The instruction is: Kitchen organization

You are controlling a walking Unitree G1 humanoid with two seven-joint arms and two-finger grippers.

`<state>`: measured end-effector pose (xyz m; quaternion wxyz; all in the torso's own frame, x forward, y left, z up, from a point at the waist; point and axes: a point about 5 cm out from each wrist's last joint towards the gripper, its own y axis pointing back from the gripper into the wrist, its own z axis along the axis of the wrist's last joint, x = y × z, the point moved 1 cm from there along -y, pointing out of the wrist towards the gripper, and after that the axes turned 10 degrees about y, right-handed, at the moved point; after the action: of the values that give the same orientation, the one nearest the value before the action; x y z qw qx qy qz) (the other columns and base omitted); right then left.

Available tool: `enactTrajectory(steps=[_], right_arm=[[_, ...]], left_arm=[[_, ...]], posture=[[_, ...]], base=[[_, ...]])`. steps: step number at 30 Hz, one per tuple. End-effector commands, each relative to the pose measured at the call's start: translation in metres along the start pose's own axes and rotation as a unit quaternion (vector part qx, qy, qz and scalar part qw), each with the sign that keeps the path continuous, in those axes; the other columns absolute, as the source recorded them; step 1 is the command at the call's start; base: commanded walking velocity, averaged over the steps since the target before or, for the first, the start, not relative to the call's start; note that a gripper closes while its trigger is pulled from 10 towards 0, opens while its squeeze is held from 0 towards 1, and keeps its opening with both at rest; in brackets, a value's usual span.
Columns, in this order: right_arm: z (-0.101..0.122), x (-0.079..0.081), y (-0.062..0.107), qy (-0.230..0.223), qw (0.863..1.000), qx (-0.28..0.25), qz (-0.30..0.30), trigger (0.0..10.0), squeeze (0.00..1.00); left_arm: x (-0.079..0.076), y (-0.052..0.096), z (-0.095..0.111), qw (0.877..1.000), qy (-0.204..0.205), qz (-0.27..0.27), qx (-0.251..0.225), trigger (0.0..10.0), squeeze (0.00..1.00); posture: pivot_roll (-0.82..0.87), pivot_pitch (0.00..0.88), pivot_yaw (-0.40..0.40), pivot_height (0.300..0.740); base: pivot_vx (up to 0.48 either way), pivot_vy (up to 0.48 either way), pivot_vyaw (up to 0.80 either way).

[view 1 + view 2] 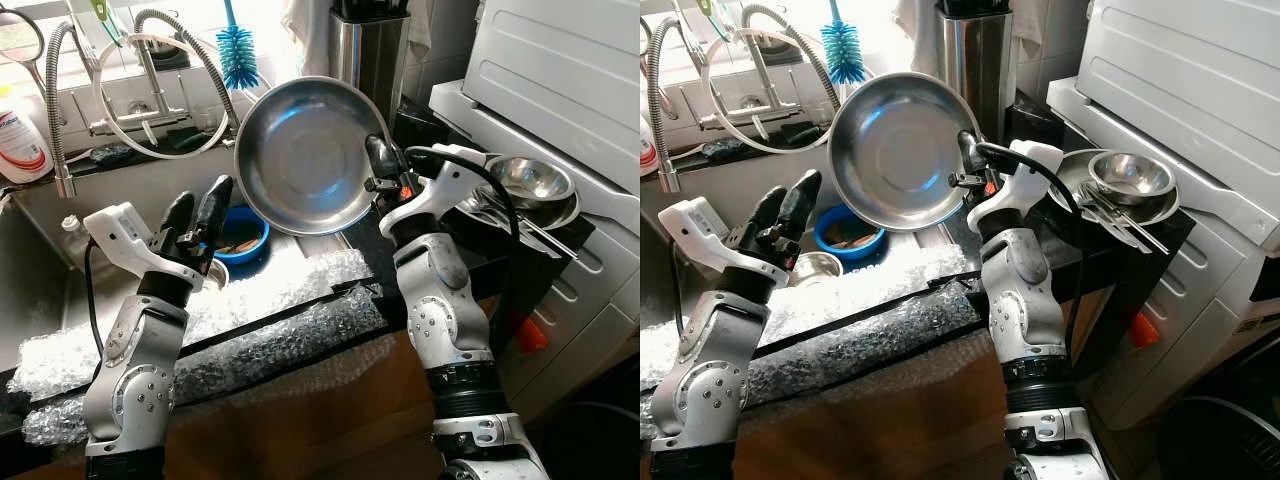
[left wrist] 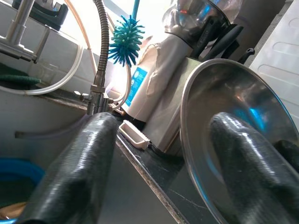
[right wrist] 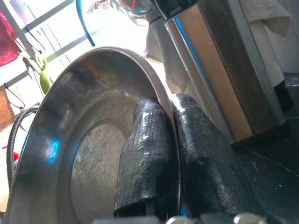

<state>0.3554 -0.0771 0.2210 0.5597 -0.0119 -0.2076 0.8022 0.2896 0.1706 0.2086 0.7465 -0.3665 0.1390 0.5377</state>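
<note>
I see the steel pan [image 1: 305, 155] held up in the air above the far edge of the counter, tilted on edge so its hollow faces me. It hangs over the sink [image 1: 45, 290], with the tall steel knife block [image 1: 368, 50] just behind it. The right gripper [image 1: 378, 160] pinches the pan's right rim; the right wrist view shows one finger inside the rim and one outside it, pressed tight on the metal.

The left gripper [image 1: 196, 215] is raised to the left of the pan, nearer to me and lower, apart from it. Its fingers [image 2: 74, 172] stand spread, with nothing between them.

Below the pan, in the sink, I note a blue bowl [image 1: 240, 235] with dark contents I cannot identify. Sheets of bubble wrap [image 1: 260, 320] lie along the near counter edge. At the far left are the spring-neck tap [image 1: 60, 100] and a teal bottle brush [image 1: 236, 52]. To the right, on a dark stand beside the white appliance [image 1: 560, 70], I see stacked steel bowls [image 1: 530, 185] with utensils lying across them.
</note>
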Motion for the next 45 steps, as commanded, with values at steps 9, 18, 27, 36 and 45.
enactTrajectory(steps=[9,18,27,36,45], right_arm=[[-0.003,0.019,0.0,-0.02,0.999,0.005,0.048,10.0,0.0],[-0.004,0.024,0.001,-0.024,0.998,0.008,0.063,10.0,0.0],[-0.005,0.027,0.002,-0.026,0.997,0.012,0.077,10.0,0.0],[-0.006,0.029,0.002,-0.026,0.996,0.014,0.086,10.0,0.0],[-0.006,0.03,0.003,-0.023,0.996,0.015,0.089,10.0,0.0]], left_arm=[[-0.002,-0.002,-0.001,1.0,-0.011,0.002,0.001,0.0,0.0],[-0.002,-0.003,-0.004,1.0,-0.016,0.006,0.004,10.0,0.0],[-0.004,-0.003,-0.01,1.0,-0.022,0.003,0.019,10.0,0.0],[-0.004,-0.004,-0.01,1.0,-0.023,0.004,0.016,1.3,0.0],[-0.006,-0.006,-0.012,1.0,-0.025,0.0,0.016,0.0,0.0]], posture=[[-0.09,0.0,0.056,0.74],[-0.09,0.0,0.055,0.74],[-0.09,0.0,0.056,0.74],[-0.09,0.0,0.053,0.74],[-0.09,0.0,0.055,0.74]], base=[[0.0,0.0,0.0],[0.0,0.0,0.0],[0.0,0.0,0.0],[0.0,0.0,0.0],[0.0,0.0,0.0]])
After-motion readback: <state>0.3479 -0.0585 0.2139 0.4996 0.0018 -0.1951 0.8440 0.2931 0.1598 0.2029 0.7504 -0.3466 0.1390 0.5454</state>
